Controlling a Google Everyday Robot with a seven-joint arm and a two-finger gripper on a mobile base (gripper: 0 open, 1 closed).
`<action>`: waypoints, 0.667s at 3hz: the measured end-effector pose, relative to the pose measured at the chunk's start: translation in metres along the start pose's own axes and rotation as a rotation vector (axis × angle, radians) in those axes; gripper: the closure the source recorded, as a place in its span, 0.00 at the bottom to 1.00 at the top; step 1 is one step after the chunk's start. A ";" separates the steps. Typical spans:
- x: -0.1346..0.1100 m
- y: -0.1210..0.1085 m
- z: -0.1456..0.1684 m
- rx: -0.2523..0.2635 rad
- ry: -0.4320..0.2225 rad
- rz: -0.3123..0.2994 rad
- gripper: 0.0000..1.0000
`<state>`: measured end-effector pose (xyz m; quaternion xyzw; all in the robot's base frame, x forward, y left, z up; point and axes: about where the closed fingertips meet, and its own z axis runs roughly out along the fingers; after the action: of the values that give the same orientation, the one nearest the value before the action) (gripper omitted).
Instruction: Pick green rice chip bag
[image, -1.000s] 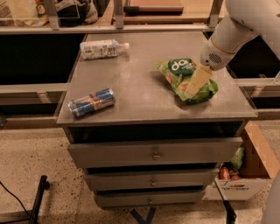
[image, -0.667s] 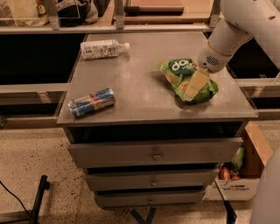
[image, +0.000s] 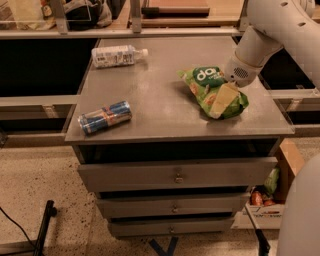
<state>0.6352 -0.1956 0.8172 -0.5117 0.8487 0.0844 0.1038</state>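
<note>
Green rice chip bag is seen lying flat on the cabinet top, near its right edge, with the dark oval logo turned toward the cabinet's rear. The gripper is found directly on the bag's front half, touching the crinkled foil; whether it is clamped or released cannot be told. The white arm is seen above the cabinet's right rear corner. A blue and silver can is laid on its side at the cabinet's front left corner. A clear bottle is laid on its side at the rear left, well apart from the bag.
</note>
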 end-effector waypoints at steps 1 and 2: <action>0.000 0.000 0.000 0.000 0.000 0.000 0.66; 0.000 0.000 0.000 -0.001 0.000 0.000 0.89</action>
<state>0.6352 -0.1956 0.8176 -0.5117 0.8486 0.0846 0.1038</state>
